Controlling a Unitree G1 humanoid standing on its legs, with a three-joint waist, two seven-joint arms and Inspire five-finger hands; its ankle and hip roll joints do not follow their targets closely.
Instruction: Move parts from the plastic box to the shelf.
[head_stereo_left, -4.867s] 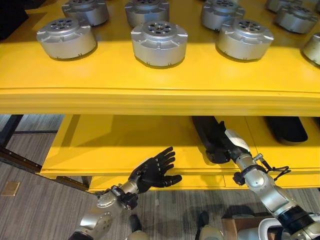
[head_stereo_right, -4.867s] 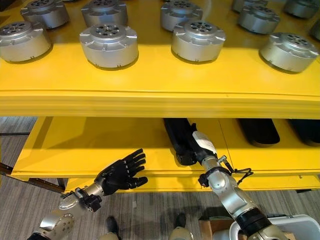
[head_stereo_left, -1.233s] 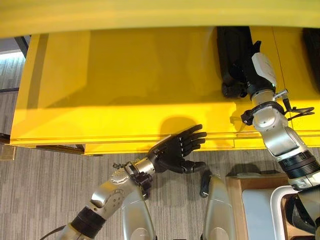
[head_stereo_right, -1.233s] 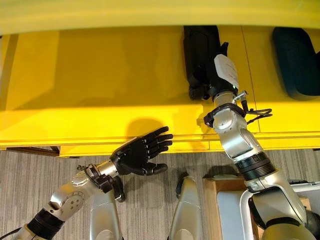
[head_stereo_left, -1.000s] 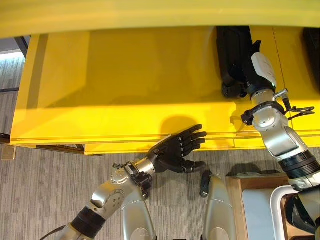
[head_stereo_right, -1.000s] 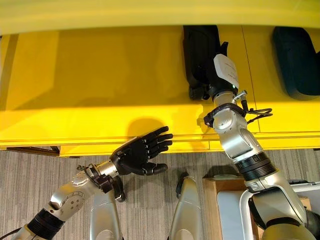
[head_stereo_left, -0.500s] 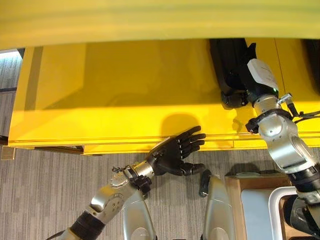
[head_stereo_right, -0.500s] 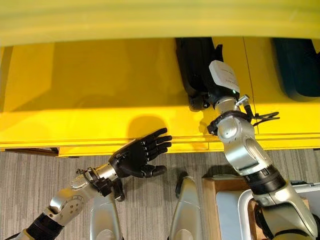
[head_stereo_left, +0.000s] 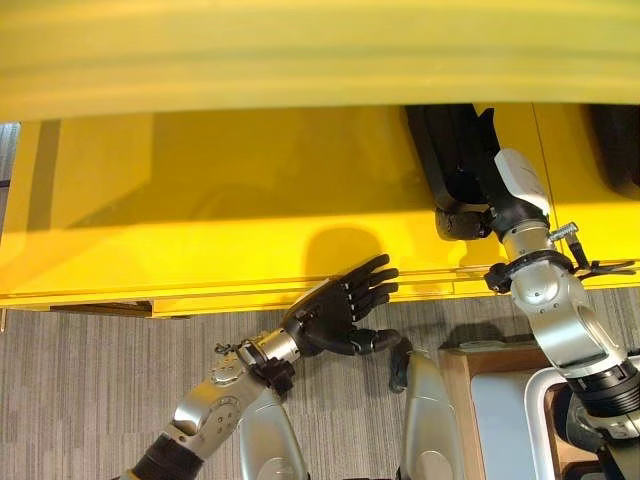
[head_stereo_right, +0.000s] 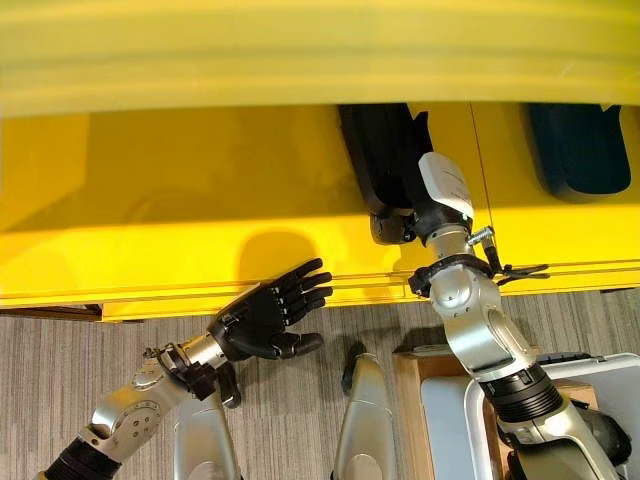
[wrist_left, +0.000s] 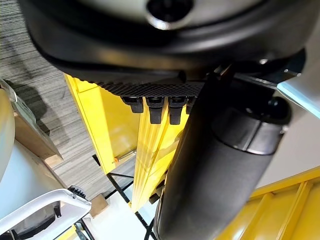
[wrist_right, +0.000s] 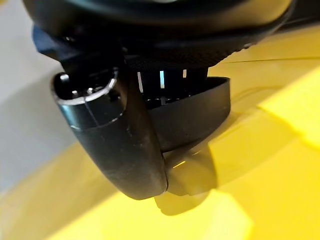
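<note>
Now step: placing the long black moulded part (head_stereo_left: 450, 160) on the yellow metal shelf (head_stereo_left: 220, 200).
Right hand (head_stereo_left: 490, 185): open at part's near end.
Left hand (head_stereo_left: 335, 310): fingers spread, empty.
Next: likely withdraw.

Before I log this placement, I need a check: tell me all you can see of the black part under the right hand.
The black part is a long, matte, dark piece with rounded ends, plastic by the look. It lies flat on the lower yellow shelf, its far end under the upper shelf's edge. The right hand lies along its near half; the right wrist view shows the fingers open.
</note>
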